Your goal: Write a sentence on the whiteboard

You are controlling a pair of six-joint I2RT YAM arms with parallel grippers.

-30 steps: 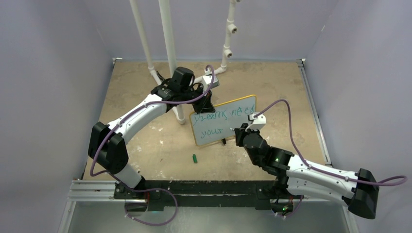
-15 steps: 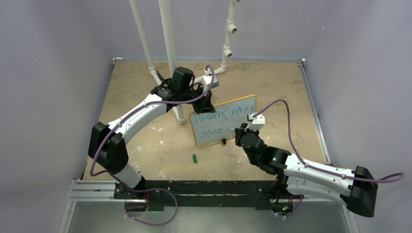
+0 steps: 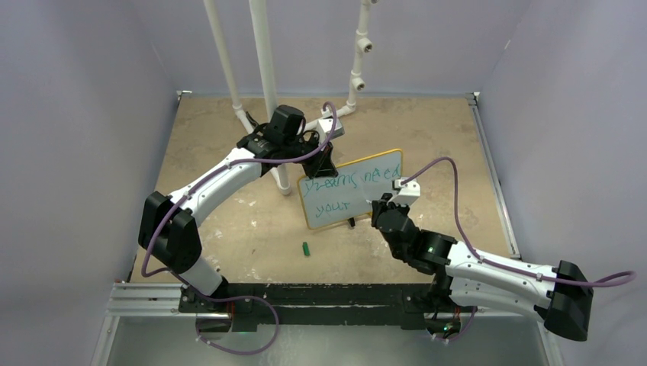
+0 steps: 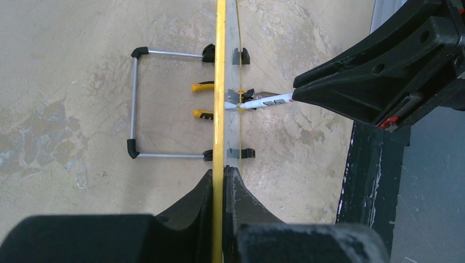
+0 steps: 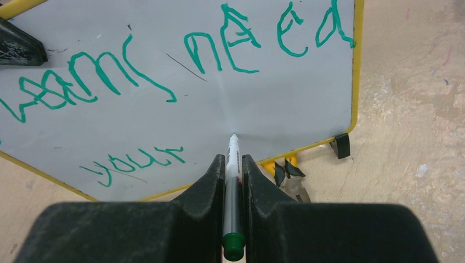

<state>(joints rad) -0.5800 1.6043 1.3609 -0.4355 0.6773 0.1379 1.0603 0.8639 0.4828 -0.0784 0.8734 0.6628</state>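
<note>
The whiteboard (image 3: 365, 200) stands mid-table, the sentence (image 5: 236, 49) reading "Dreams need your". The right gripper (image 5: 234, 159) clenches a marker (image 5: 232, 183), tip touching the board beside "your". The left gripper (image 4: 222, 172) pinches the board's yellow rim. On the tan table (image 3: 229, 221) near the board lies a small green object (image 3: 305, 248); lavender walls (image 3: 76, 114) enclose it.

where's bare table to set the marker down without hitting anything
Bare: the far right corner between the whiteboard and the right rail, and the near-middle strip around the green cap. Crowded: the centre, where the left pincer grips the whiteboard and the right pincer holds the marker against it.
</note>
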